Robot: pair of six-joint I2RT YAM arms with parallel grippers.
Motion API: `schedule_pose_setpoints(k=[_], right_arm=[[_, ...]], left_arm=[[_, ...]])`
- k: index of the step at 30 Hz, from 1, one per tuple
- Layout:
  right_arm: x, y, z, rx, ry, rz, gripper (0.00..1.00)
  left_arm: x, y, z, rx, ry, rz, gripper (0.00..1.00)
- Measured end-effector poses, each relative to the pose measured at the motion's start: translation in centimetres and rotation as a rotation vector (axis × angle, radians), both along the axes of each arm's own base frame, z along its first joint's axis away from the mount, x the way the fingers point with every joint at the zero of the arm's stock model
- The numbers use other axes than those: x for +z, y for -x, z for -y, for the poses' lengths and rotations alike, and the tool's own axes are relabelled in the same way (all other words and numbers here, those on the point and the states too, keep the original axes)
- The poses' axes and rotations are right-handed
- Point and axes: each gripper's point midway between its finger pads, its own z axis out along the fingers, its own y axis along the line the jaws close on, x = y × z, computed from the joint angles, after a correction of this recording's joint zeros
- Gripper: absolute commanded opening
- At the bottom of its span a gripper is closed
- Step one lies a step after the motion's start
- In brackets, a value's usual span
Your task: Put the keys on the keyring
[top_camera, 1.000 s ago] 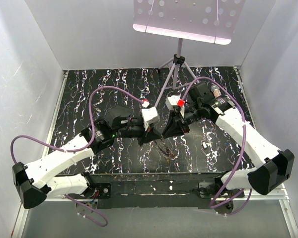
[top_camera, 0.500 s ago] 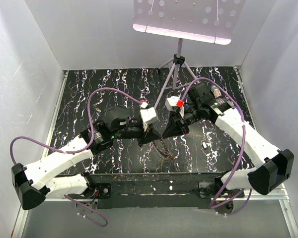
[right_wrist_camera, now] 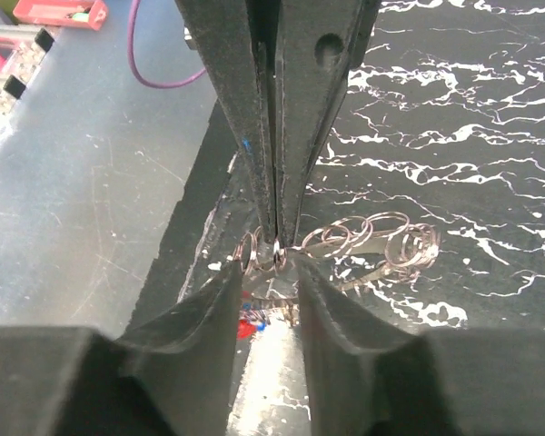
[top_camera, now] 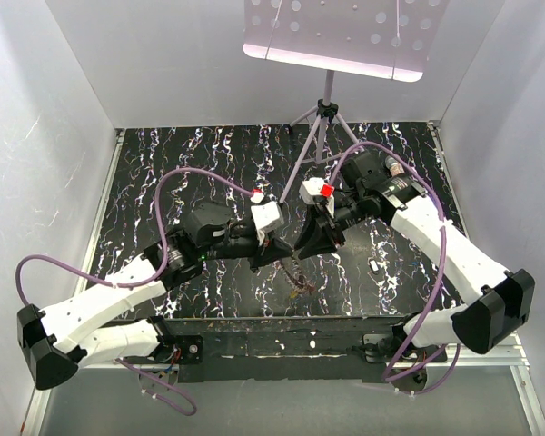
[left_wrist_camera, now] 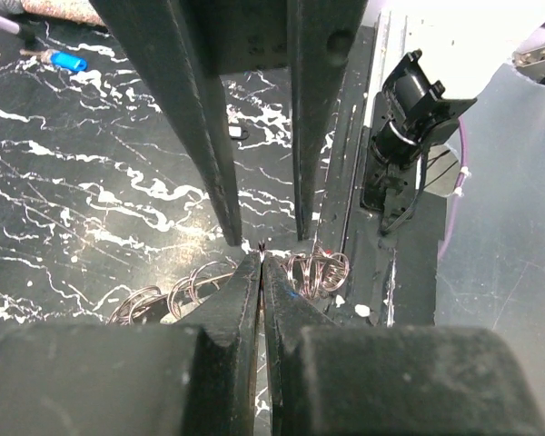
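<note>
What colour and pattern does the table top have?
The table top is black with thin, irregular white streaks, like marble; the top external view shows it best.

1. Left gripper (left_wrist_camera: 260,265): jaws pressed together at bottom centre, tips meeting in a fine point.
2. Keyring (left_wrist_camera: 318,269): thin coiled wire loops show on both sides of those tips, above the black marbled table (left_wrist_camera: 91,191).
3. Right gripper (left_wrist_camera: 268,238): enters from above, fingers apart, tips just above the left tips.
4. Blue-headed key (left_wrist_camera: 68,61): lies on the table, top left.
</note>
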Motion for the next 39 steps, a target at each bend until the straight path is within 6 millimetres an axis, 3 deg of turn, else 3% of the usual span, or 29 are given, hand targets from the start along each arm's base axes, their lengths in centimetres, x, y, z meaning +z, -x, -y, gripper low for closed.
schedule_pose_setpoints(k=[4, 8, 12, 16, 18, 22, 25, 31, 35, 39], right_arm=[[-0.1, -0.7, 0.2, 0.011, 0.067, 0.035, 0.49], [1.8, -2.6, -0.1, 0.024, 0.092, 0.139, 0.55], [2.8, -3.5, 0.4, 0.063, 0.068, 0.346, 0.68], [3.0, -2.5, 1.5, 0.107, 0.037, 0.464, 0.76], [2.2, -0.8, 2.5, 0.126, 0.034, 0.459, 0.73], [2.1, 0.6, 2.7, 0.123, 0.011, 0.411, 0.60], [2.4, 0.6, 1.9, 0.091, -0.024, 0.379, 0.57], [1.0, 1.8, 0.3, 0.026, -0.068, 0.361, 0.51], [1.8, 2.2, -0.7, -0.001, -0.100, 0.388, 0.45], [2.9, 1.4, -1.5, -0.048, -0.126, 0.401, 0.38]], left_arm=[[-1.3, 0.3, -0.6, -0.003, -0.010, 0.015, 0.00], [-2.4, 0.9, -1.7, -0.020, -0.017, 0.076, 0.00], [-1.3, 1.3, -2.8, -0.039, 0.024, 0.208, 0.00], [0.3, 1.1, -3.2, -0.055, 0.046, 0.345, 0.00], [0.4, 0.9, -3.3, -0.062, 0.037, 0.389, 0.00], [0.1, 0.6, -3.2, -0.079, 0.009, 0.447, 0.00], [-0.2, 0.4, -3.0, -0.096, -0.002, 0.471, 0.00], [0.3, 0.4, -2.5, -0.112, 0.018, 0.502, 0.00], [1.1, 0.4, -2.3, -0.110, 0.052, 0.522, 0.00], [1.3, 0.4, -2.0, -0.108, 0.076, 0.522, 0.00]])
